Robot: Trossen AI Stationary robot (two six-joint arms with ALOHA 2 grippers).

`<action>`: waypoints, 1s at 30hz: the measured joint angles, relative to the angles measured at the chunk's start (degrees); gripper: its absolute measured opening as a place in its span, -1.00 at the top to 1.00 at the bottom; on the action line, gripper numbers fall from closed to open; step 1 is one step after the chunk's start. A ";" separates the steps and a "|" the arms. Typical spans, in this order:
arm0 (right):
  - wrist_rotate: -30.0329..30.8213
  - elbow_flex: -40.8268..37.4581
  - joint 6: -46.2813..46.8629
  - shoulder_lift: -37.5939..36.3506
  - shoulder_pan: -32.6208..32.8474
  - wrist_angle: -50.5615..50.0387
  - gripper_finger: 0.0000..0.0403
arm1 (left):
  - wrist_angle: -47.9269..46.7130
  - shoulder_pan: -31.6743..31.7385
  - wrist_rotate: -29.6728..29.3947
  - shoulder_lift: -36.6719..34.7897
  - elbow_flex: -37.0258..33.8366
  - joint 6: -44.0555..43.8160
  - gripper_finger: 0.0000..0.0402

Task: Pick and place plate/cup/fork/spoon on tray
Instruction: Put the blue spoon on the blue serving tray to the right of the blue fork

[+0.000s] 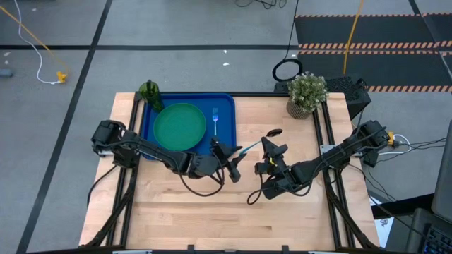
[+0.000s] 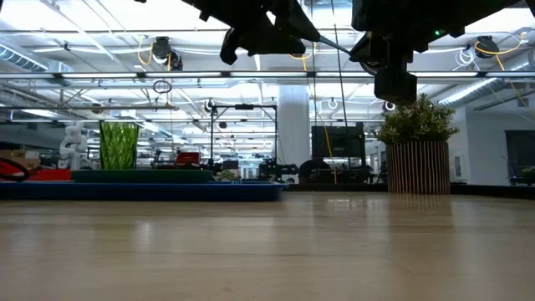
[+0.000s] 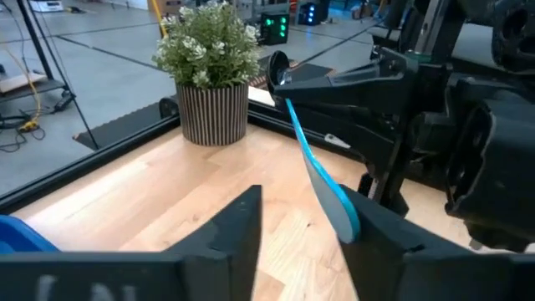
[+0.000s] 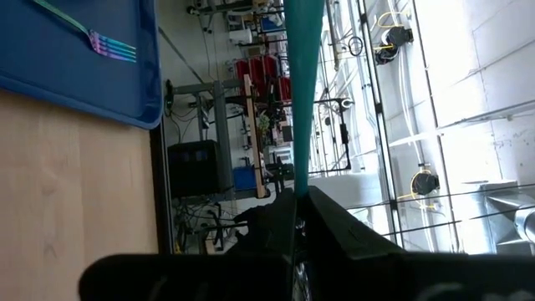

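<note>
Surface [image 1: 212,212]: pale wooden top in a dark frame, both arms reaching over its middle.

Tray [image 1: 224,102]: blue, rectangular, at the far left part of the surface. In the low view its rim shows as a low blue band at the left.

Plate [image 1: 180,127]: green, round, lying flat in the tray, filling most of its left and middle.

Cup [image 1: 150,92]: dark green, upright at the tray's far left corner, just beside the plate; in the low view it stands above the tray rim.

Fork [image 1: 215,121]: pale, lying in the tray along its right side, just beside the plate, tines toward the far edge. The right wrist view shows the tines on the blue floor.

Spoon [image 1: 263,140]: light-blue handle, dark bowl, held in the air above the bare wood between the two arms, right of the tray. The bowl end points toward the potted plant [image 1: 306,93]; the handle end slants toward the left arm.

Right gripper [image 1: 271,149]: its fingers are clamped on the spoon near the bowl end.

Left gripper [image 1: 236,156]: just off the tray's near right corner. Its fingers [image 3: 230,242] stand partly apart on either side of the handle's tip; the handle lies against one finger, and whether both press on it cannot be told.

Potted plant: in a ribbed pot at the far right corner of the surface, well apart from the tray.
</note>
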 joint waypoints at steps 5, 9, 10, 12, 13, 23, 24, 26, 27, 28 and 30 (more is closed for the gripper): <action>0.00 0.00 -0.02 0.00 0.00 0.00 0.99 | 0.27 -0.02 0.44 0.00 0.00 0.10 0.54; 0.00 0.00 0.00 0.00 0.00 0.02 0.99 | 0.69 -0.07 0.46 0.00 0.00 0.34 0.67; 0.00 0.00 0.00 0.00 0.00 0.02 0.99 | 0.80 -0.07 0.46 0.00 0.00 0.43 0.71; 0.00 0.00 0.00 0.00 0.00 0.02 0.99 | 1.05 -0.07 0.46 0.00 0.00 0.72 0.77; 0.00 0.00 0.00 0.00 0.00 0.02 0.99 | 1.23 -0.07 0.45 0.00 0.00 0.86 0.80; 0.38 0.00 0.01 0.00 0.04 -0.11 0.98 | 1.13 -0.15 -0.58 -0.02 0.00 2.27 0.94; 0.32 0.00 0.13 0.00 0.04 -0.12 0.97 | 1.10 -0.15 -0.50 -0.02 0.00 2.37 0.95; 0.22 0.00 0.99 0.00 0.04 -0.13 0.93 | 0.97 -0.22 -0.52 -0.04 0.00 3.14 0.96; 0.02 0.00 1.55 0.00 0.04 -0.13 0.91 | 0.98 -0.27 -0.42 -0.04 0.00 3.53 0.96; -0.47 0.00 2.14 0.00 0.07 0.19 0.87 | 1.12 -0.28 0.73 -0.04 0.00 3.98 0.96; -1.03 0.02 3.00 0.02 0.01 0.31 0.79 | 1.32 -0.51 2.83 -0.02 0.00 4.86 0.96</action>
